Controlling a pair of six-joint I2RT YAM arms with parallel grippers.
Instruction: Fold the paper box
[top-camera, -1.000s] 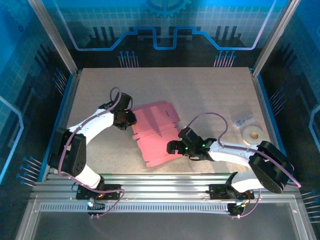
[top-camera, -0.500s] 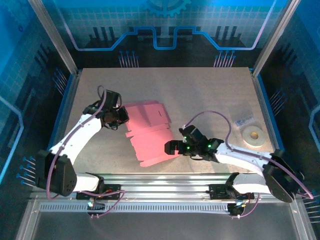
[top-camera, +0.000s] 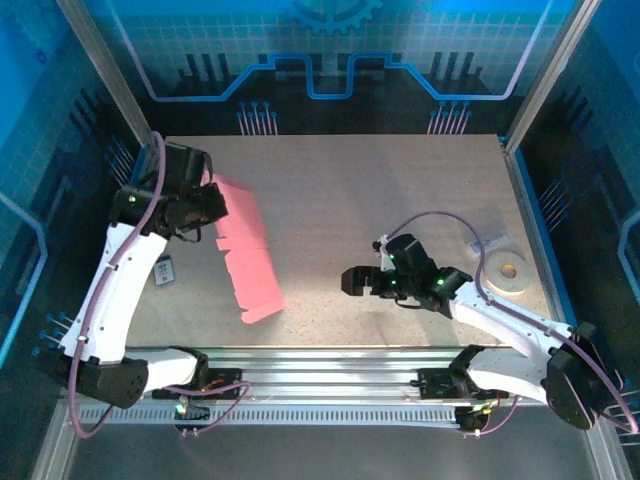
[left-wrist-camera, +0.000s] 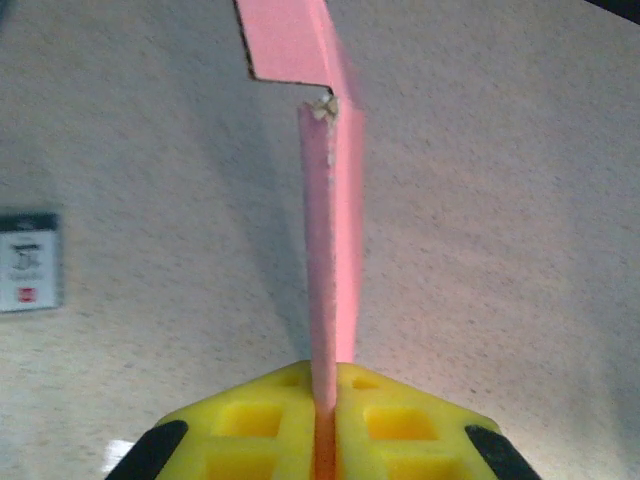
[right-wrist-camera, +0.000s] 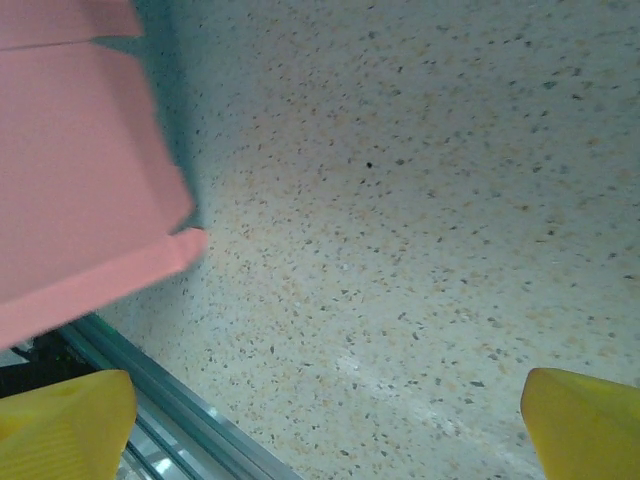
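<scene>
Top view first: my left pincer (top-camera: 207, 208) is clamped on one edge of the paper box (top-camera: 245, 255), holding it up over the left side of the counter (top-camera: 380, 190); the sheet hangs tilted and mostly flat, with its lower flap pointing at the near rail; so I'd say we're early on, nothing creased into a box shape yet, more of a handling step. My right pincer (top-camera: 352, 281) sits mid-counter, well apart from the box, carrying nothing. Other stuff: a white tape roll (top-camera: 502, 270) and a small packet (top-camera: 490, 243) off to the right, and a little card (top-camera: 165, 271) lying under my left arm; nothing sits between the pincers, though the card is near where the box might come down.

Left wrist view: both yellow fingers (left-wrist-camera: 400, 425) are pinched tight on the cardboard, seen edge-on as a thin pink strip with a notched flap at the far end; the card's on the counter to the left. With a grip on one thin edge, I reckon the sheet will flop or twist.

Right wrist view: my fingertips (right-wrist-camera: 60, 420) are spread wide at the bottom corners with nothing between them; a box corner hangs upper left, and the rail (right-wrist-camera: 150, 410) runs below it. Next move, my guess: get a free flap within the right pincer's reach, then crease along a score line; that needs both pincers close together.
</scene>
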